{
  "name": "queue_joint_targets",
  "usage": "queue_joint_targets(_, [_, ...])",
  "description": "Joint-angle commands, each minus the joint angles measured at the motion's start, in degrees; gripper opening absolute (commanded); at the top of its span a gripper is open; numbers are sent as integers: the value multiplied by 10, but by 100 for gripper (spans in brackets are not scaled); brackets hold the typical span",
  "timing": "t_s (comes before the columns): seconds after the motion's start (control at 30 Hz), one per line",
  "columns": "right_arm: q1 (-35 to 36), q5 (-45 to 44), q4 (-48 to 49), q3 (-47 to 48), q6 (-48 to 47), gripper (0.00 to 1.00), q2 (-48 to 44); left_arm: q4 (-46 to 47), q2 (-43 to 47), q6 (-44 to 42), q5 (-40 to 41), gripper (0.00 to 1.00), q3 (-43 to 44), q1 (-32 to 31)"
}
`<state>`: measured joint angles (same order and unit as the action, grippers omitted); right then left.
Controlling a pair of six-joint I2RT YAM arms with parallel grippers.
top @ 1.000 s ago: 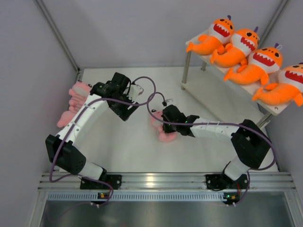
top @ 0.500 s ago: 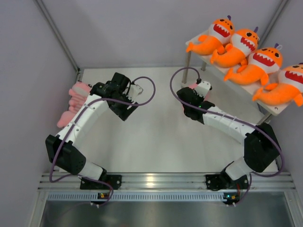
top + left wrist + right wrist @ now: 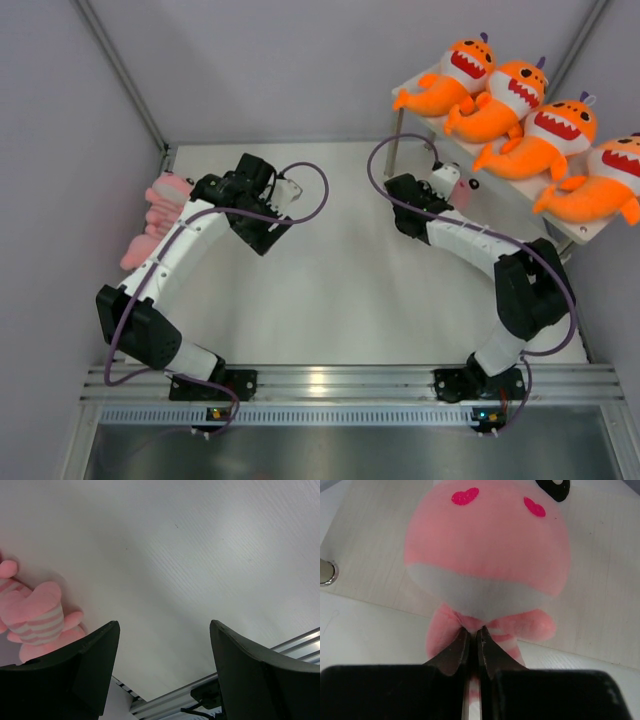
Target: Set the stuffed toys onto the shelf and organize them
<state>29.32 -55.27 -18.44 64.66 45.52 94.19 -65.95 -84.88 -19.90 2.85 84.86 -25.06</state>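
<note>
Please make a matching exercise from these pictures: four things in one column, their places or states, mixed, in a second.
1. four orange shark-shaped plush toys
2. pink striped plush near the left arm
3. pink plush with heart cheeks
4. left gripper

A. open, empty
B. lying on the white table
C. in a row on the shelf's top wooden board
D. clamped in the right gripper

Pairs: 1-C, 2-B, 3-D, 4-A

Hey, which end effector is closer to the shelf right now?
Right. The right end effector, shut on a pink plush, sits at the shelf, over its lower board. The left end effector hangs open over the table, far left of the shelf.
</note>
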Motion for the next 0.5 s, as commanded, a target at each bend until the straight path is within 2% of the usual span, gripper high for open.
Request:
queue_joint_targets(0.0, [-6, -30, 31, 40, -3, 5, 13, 13, 16, -4, 4, 79, 0, 0])
queue_joint_targets(0.07, [-12, -30, 43, 44, -12, 12, 16, 13, 17, -4, 5, 79, -3, 0])
queue_joint_targets(0.37, [-32, -33, 53, 55, -32, 18, 23, 13, 20, -1, 4, 79, -9, 0])
queue_joint_targets(0.43, [-33, -30, 54, 57, -40, 24, 29, 14, 20, -1, 2, 78, -7, 0])
queue_joint_targets(0.47, [-33, -27, 54, 59, -45, 33, 31, 13, 21, -1, 1, 79, -7, 0])
